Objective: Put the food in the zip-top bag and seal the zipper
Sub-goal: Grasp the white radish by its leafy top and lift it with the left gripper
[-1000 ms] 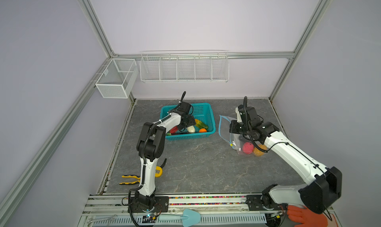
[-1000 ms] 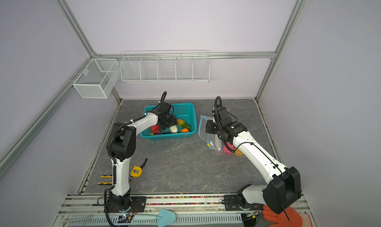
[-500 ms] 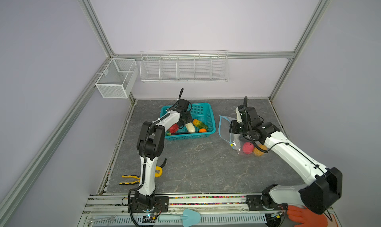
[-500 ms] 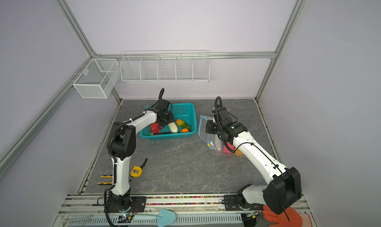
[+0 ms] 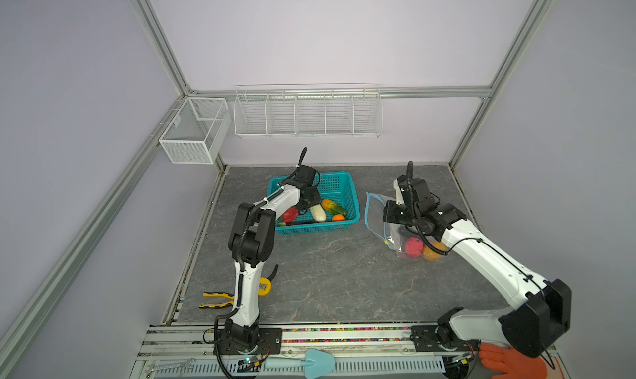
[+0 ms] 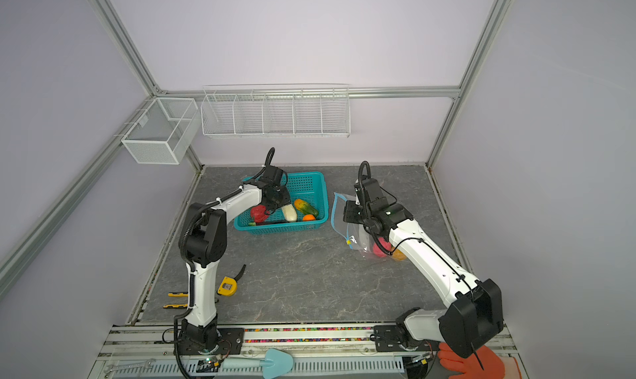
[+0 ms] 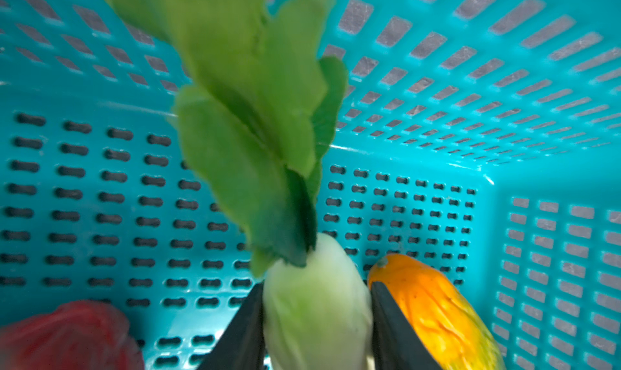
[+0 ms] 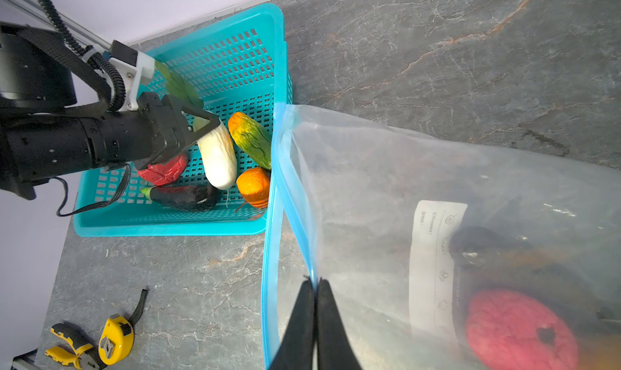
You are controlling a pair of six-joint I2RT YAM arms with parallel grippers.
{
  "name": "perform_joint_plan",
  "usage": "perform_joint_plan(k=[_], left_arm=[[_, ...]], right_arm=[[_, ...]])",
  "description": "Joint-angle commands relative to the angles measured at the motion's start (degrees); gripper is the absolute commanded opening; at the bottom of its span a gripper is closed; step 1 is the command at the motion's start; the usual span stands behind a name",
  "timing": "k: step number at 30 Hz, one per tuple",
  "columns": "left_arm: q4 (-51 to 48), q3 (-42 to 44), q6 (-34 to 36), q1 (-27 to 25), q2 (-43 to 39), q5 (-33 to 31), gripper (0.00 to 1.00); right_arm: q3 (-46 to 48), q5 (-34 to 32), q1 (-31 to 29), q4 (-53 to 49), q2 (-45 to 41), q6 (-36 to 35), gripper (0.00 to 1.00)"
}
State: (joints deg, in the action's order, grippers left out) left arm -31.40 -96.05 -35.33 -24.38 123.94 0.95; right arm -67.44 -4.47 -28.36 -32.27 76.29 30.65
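— Food nearest us sits in the zip-top bag (image 8: pixel 369 170): a pink ball (image 5: pixel 413 247), dimpled and rough, and an orange piece (image 5: pixel 432 251) cut off behind the right arm (image 5: pixel 481 256). A dark lump (image 8: pixel 477 244) behind the white label (image 8: pixel 433 250) is too smeared by crinkled plastic to name.
— And the right gripper (image 8: pixel 314 281)?
— Black fingers pressed together, pinching the zipper (image 8: pixel 270 267), that thin blue strip; the mouth gapes toward the basket. Yellow slider (image 5: pixel 387 242) at the near end.
— Further back, the teal basket (image 5: pixel 316 228), slotted plastic.
— More food there: a glossy eggplant (image 8: pixel 184 197), an orange fruit (image 5: pixel 338 217), a ribbed yellow-green gourd (image 5: pixel 334 207), a red piece (image 5: pixel 290 214) half hidden by the left arm (image 5: pixel 275 201).
— Left gripper (image 7: pixel 316 284)?
— Fingers clamped on both flanks of the white radish (image 7: pixel 316 321); its green leaves (image 7: pixel 255 116) blur, and whether it rests on the basket floor I can't tell.
— Behind all, white wire racks (image 5: pixel 306 119) on the back wall, and a mesh box (image 5: pixel 192 133) on the left wall.
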Motion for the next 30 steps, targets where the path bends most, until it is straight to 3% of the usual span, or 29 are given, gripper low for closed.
perform_joint_plan(k=[1,22,30], left_arm=[[0.67,1.16,0.17,0.12,-2.37,-0.47,0.40],[13.38,13.82,-3.14,-0.62,-16.54,1.70,0.34],[15.70,15.91,-3.41,-3.10,-22.73,-0.83,0.32]], right_arm=[[-0.41,-0.10,-0.48,0.11,-1.34,0.50,0.07],[-2.90,-0.86,-0.71,-0.91,-1.15,-0.12,0.07],[-3.81,-0.76,-0.72,-0.82,-0.44,0.02,0.07]])
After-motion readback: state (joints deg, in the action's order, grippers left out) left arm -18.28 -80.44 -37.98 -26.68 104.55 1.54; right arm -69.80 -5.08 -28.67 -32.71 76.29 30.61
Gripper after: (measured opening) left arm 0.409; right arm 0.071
